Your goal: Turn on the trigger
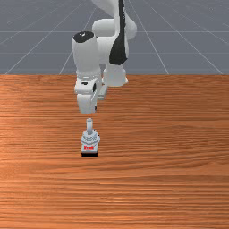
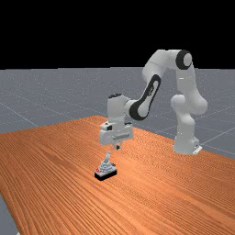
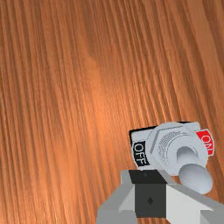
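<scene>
1. Topped with orange-brown wood, a table (image 1: 174, 188), streaked with darker grain; brightened in the wrist view by a soft, pale sheen (image 3: 98, 118).
2. Beyond the table, a grey floor (image 2: 50, 96), crossed by thin, pale lines.
3. Above the floor, in the far view, a black background (image 2: 69, 32).

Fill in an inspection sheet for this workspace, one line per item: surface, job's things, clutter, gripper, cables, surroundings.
Surface: table, orange-brown wood grain.
Job's things: switch on the table, its lever sticking up, red ON label, black OFF label; whether the lever is set to ON, cannot tell.
Clutter: nothing seen.
Gripper: fingers shut, nothing between them, above the lever and apart from it in the far view.
Cables: nothing seen.
Surroundings: grey floor with pale lines; black backdrop.
</scene>
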Robot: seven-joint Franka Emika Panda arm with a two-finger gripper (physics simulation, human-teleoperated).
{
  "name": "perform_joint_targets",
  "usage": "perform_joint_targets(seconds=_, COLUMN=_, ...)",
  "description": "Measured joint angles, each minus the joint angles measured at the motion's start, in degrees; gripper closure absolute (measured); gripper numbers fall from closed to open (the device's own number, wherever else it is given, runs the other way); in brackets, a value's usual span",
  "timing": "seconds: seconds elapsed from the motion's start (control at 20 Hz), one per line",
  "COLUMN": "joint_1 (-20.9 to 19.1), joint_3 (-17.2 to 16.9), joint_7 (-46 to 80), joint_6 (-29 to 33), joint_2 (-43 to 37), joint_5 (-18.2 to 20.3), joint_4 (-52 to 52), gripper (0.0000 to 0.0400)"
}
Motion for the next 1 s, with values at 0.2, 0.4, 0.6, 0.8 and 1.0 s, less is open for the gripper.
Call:
perform_joint_targets(seconds=0.2, joint_1=0.14, joint_3=-0.04, joint_7=-0.49, joint_6=-2.50, joint_2=0.54, joint_5=-1.20, joint_4=1.29, gripper=0.0400)
perform_joint_targets(seconds=0.4, joint_1=0.60, joint_3=-0.29, joint_7=2.65, joint_6=-0.64, joint_2=1.23, joint_5=-0.40, joint_4=1.91, gripper=0.0400)
perform_joint_targets(seconds=0.6, joint_1=-1.66, joint_3=2.00, joint_7=-4.34, joint_6=-0.99, joint_2=2.65, joint_5=4.24, joint_4=2.88, gripper=0.0400)
perform_joint_targets(seconds=0.8, joint_1=0.68, joint_3=1.48, joint_7=-2.12, joint_6=0.42, joint_2=2.09, joint_5=-0.30, joint_4=1.90, gripper=0.0400)
perform_joint_targets(seconds=1.0, joint_1=-0.09, joint_3=2.26, joint_7=-2.87, joint_6=-0.42, joint_2=2.02, joint_5=3.03, joint_4=1.88, gripper=0.0400)
